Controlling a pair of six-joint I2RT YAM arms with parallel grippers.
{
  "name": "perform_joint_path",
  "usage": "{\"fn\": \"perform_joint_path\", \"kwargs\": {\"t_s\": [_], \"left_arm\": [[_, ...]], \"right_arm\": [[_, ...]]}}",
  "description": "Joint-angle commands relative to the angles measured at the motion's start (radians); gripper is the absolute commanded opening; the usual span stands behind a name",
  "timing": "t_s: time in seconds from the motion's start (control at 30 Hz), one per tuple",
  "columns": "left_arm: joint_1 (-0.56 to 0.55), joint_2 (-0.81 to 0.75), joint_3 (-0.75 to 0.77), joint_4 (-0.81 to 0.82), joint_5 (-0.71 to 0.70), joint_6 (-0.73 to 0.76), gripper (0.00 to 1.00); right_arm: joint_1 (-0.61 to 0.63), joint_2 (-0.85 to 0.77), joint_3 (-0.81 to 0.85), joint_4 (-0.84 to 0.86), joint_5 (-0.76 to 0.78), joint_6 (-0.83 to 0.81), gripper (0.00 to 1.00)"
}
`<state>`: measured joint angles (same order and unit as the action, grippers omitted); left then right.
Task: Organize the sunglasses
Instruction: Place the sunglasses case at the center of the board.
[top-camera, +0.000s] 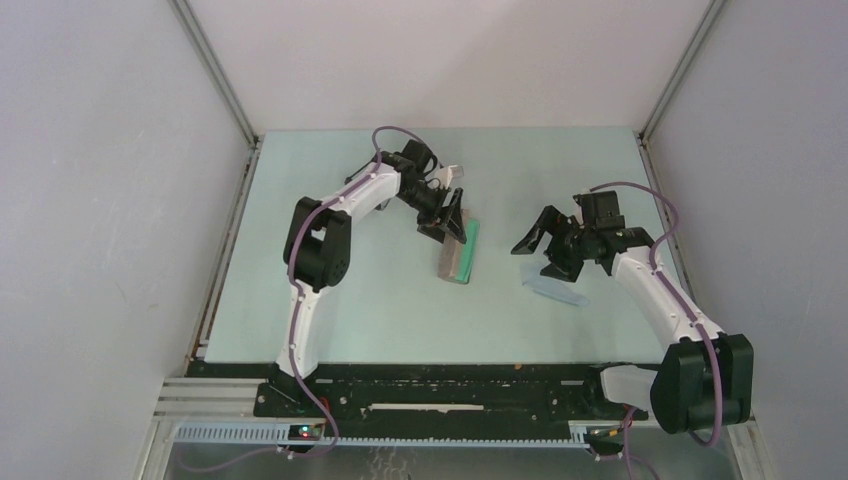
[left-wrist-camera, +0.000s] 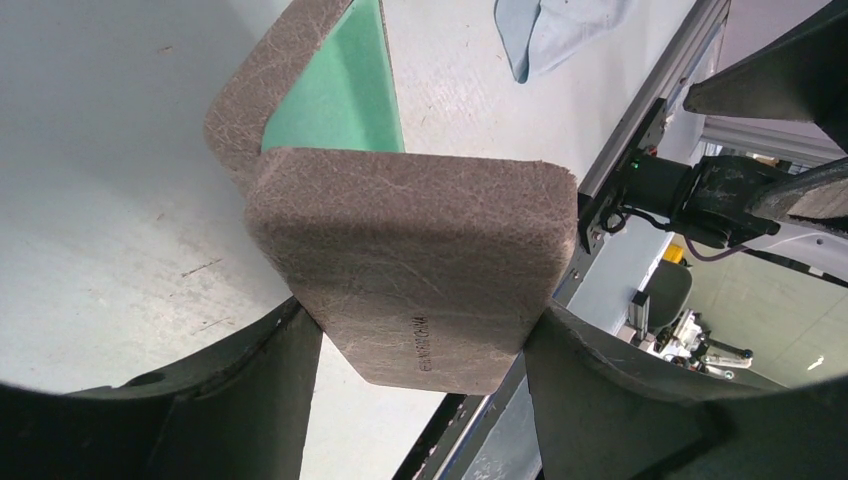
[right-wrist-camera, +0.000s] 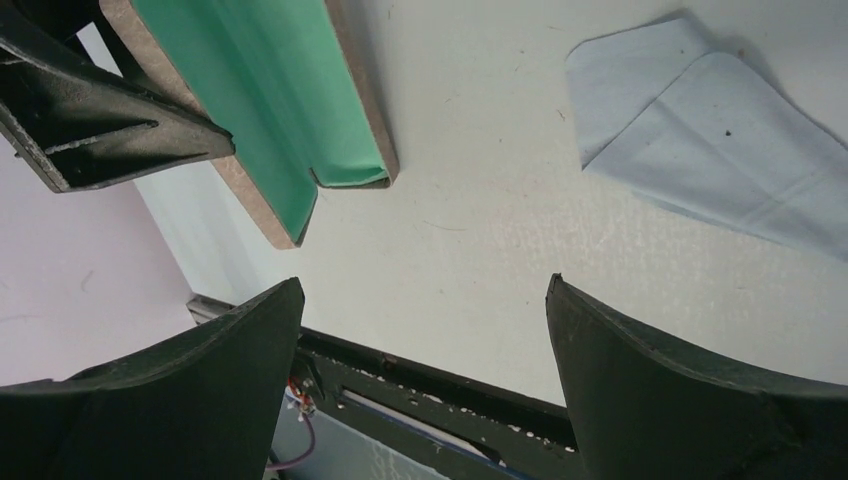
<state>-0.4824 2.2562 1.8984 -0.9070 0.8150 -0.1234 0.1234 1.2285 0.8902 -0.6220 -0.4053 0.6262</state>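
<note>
Left hand: clenched on the grey case, one finger against each side of its flap.
Case: open, green lining showing, apparently resting on the bench.
Right hand: released, spread wide, empty, near the light blue cloth.
Sunglasses: cannot tell where they lie.

One case is here, grey outside and green inside, clamped between the fingers of the left gripper. One cloth, light blue and folded, lies just beside the right gripper, on the side toward that arm's base. There are two grippers, each with two black fingers, so four fingers in all; the right pair stands spread wide. There are two arms, a left arm and a right arm, both white with black joints. Two purple cables show, one along each arm.
</note>
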Motion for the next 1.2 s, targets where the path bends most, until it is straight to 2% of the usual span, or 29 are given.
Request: {"fn": "perform_joint_path", "kwargs": {"t_s": [0.0, 0.13, 0.33, 0.6, 1.17], "left_arm": [[-0.012, 0.021, 0.036, -0.017, -0.032, 0.032, 0.48], [-0.011, 0.034, 0.04, -0.014, -0.033, 0.031, 0.53], [-0.005, 0.027, 0.04, -0.007, -0.037, 0.03, 0.69], [-0.001, 0.006, 0.029, 0.014, -0.047, 0.017, 0.81], [0.028, -0.075, 0.008, 0.01, -0.135, 0.02, 0.87]], "right_arm": [[0.008, 0.0, 0.037, -0.025, 0.069, -0.013, 1.0], [0.011, 0.003, 0.041, -0.031, 0.072, -0.015, 1.0], [0.026, 0.009, 0.041, -0.021, 0.071, -0.013, 1.0], [0.067, 0.035, 0.056, -0.023, 0.101, -0.013, 1.0], [0.106, 0.102, 0.105, -0.029, 0.127, -0.027, 1.0]]}}
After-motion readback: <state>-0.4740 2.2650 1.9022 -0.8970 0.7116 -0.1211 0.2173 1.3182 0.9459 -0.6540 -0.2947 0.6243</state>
